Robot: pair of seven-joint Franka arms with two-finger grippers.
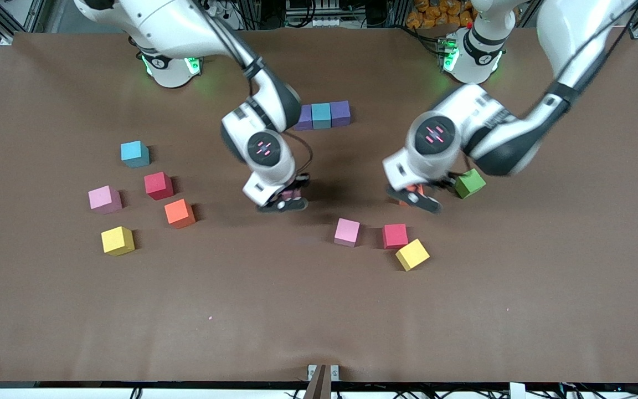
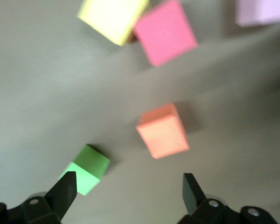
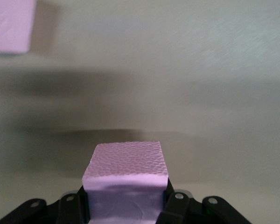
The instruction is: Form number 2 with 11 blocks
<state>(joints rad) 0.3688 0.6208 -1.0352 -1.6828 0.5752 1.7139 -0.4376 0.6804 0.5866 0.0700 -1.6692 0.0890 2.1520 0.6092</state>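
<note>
Clamping a purple block [image 3: 126,175] between its fingers, the right gripper [image 1: 286,200] hangs above bare table near the middle, with the row it seems bound for, three cubes reading purple, sky blue, purple [image 1: 322,116], lying farther from the front camera and slightly toward the left arm's end. That row [image 1: 322,116] is all that shows of the number 2, its long axis running along the table from one arm's end to the other, so the held cube would most likely go just below one end of it, judging from the digit's shape. The right arm is clearly the nearer of the two to the row. The left gripper [image 2: 128,186], jaws spread wide and holding nothing, hovers over an orange block [image 2: 162,131], which sits above the fingertips' line and toward the right fingertip in the left wrist view; the green cube [image 1: 469,183] lies close beside it and could be nudged on the way down. Loose blocks wait in two clusters: pink [image 1: 346,231], red [image 1: 395,236] and a skewed yellow [image 1: 412,254] nearer the front camera, the red and yellow almost touching; and toward the right arm's end, sky blue [image 1: 134,153], red [image 1: 158,185], pink [image 1: 104,199], orange [image 1: 179,213] and yellow [image 1: 117,240], each apart from the others. The brown table [image 1: 319,310] is flat and matte, with open room around the row for the digit to grow toward the front camera.
</note>
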